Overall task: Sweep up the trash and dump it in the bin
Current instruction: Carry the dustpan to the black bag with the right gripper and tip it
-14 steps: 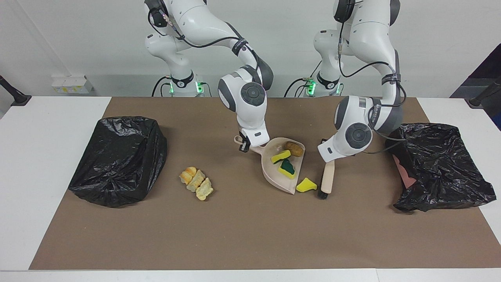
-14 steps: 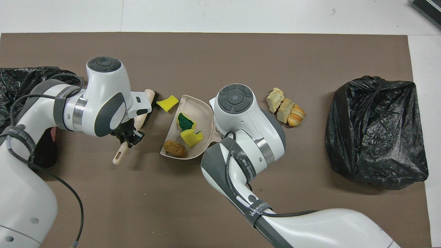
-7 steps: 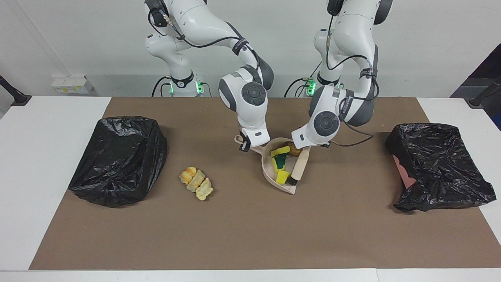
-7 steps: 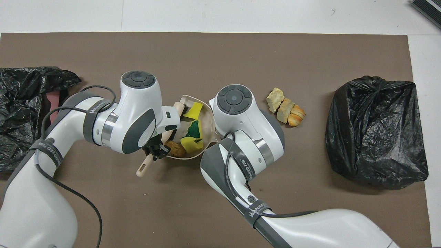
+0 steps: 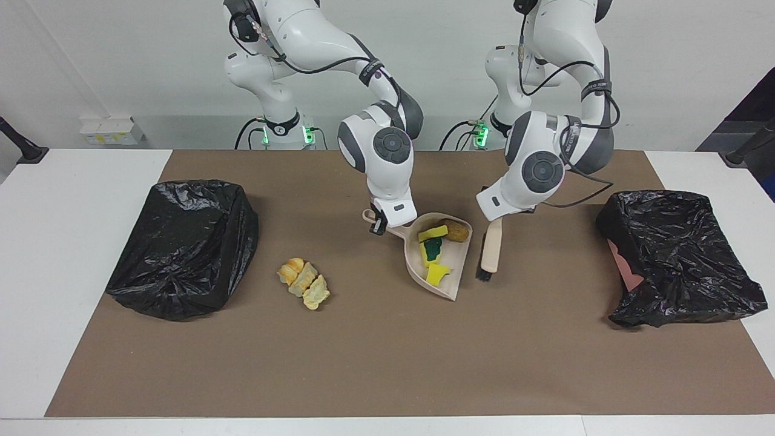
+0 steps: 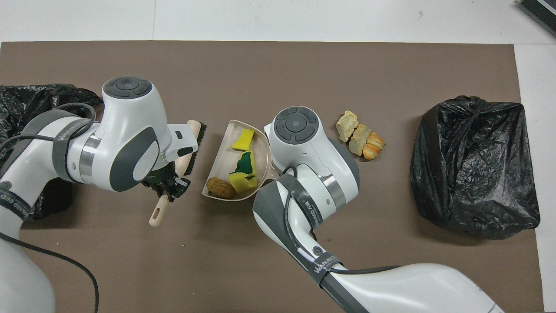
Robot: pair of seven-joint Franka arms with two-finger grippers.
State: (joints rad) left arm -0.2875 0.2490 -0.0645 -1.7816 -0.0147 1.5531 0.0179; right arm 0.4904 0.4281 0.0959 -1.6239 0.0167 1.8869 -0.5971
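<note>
The beige dustpan (image 5: 449, 284) (image 6: 262, 150) lies mid-mat with my right gripper (image 5: 378, 225) shut on its handle; in the overhead view the right wrist hides that grip. In the pan lies trash: yellow and green sponge pieces (image 5: 433, 248) (image 6: 243, 163) and an orange-brown lump (image 5: 456, 229) (image 6: 220, 187). Three pale chunks (image 5: 304, 283) (image 6: 360, 137) sit on the mat beside the pan, toward the right arm's end. My left gripper (image 5: 496, 215) (image 6: 167, 188) is shut on the beige brush (image 5: 490, 248) (image 6: 191, 145), held beside the pan's other flank. The bin (image 5: 184, 245) (image 6: 475, 165) is black-bagged.
A second black-bagged bin (image 5: 678, 257) (image 6: 26, 117) stands at the left arm's end, with a pink patch showing at its edge. A brown mat (image 5: 387, 363) covers the table's middle, with white table at both ends.
My left gripper swept the loose yellow sponge piece into the dustpan with the brush, then drew the brush back out toward the left arm's end. The right gripper and dustpan stayed still.
</note>
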